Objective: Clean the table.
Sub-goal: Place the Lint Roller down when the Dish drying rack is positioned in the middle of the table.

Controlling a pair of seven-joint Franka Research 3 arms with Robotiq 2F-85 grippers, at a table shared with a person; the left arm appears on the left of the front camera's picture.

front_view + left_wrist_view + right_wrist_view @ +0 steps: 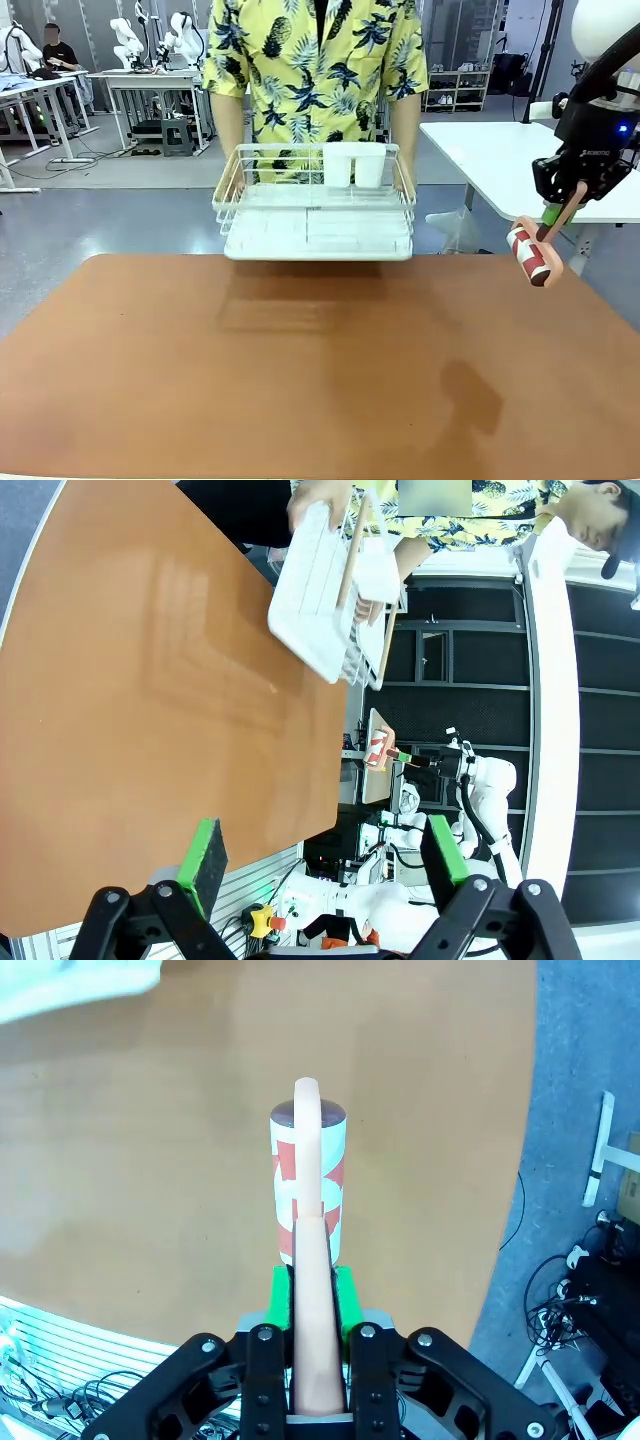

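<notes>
Right fingers clamped on toy mallet at frame right; left fingers spread, empty; white dish rack held by person's hands above tabletop, upper centre

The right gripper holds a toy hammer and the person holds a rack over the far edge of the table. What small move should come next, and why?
Probably hold the toy hammer still while the person sets down the white dish rack. The right gripper is shut on its wooden handle, up in the air above the tabletop, and the person holds the rack out with both hands, as if to set it down.
</notes>
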